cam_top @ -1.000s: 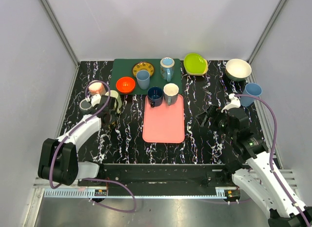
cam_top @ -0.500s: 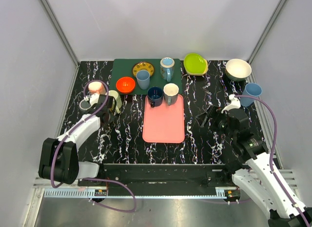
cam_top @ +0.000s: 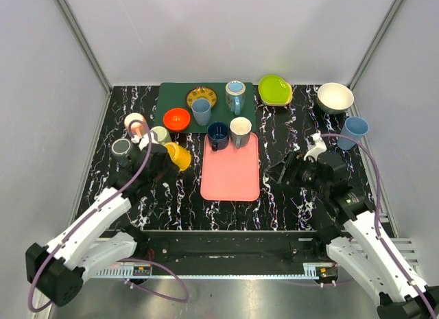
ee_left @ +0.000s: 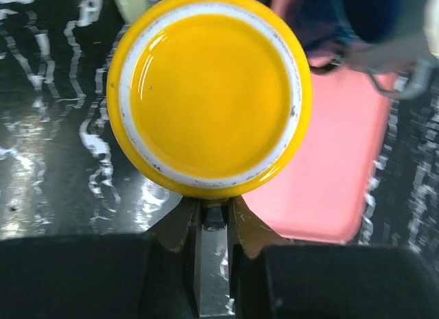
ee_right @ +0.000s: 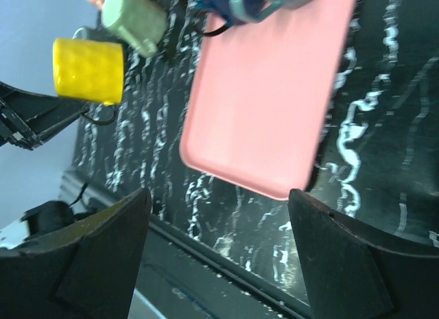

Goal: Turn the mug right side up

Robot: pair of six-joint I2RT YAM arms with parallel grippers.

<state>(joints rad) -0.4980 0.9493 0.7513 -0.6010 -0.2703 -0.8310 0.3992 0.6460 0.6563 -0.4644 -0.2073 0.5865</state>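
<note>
Grey walls box in a black marbled surface (cam_top: 288, 209) crowded with crockery, with a pink tray (cam_top: 231, 175) lying in the middle of it. Just off the tray's left edge the yellow mug (cam_top: 177, 155) hangs in the left gripper (cam_top: 167, 161), seemingly clear of the surface. It is tipped so that its base looks straight into the left wrist camera, a glossy yellow disc inside a pale unglazed ring. The gripper is pinched tight on the handle, which shows edge-on between the dark fingers (ee_left: 123, 278), while the body sticks out unsupported. It looks like glazed ceramic to me: stiff, fairly heavy for so narrow a hold, slick, and apt to chip if it drops or knocks the pale green mug (cam_top: 160, 134) just beyond it, further from the tray. The handle seems the sensible place to take it, leaving rim and base free, though I'd expect the body to want to swing about that pinch as the wrist rolls. The left arm reaches low from its base, forearm angled toward the tray. On the tray's right side the right gripper (cam_top: 285, 171) hovers with fingers spread wide, holding nothing.
</note>
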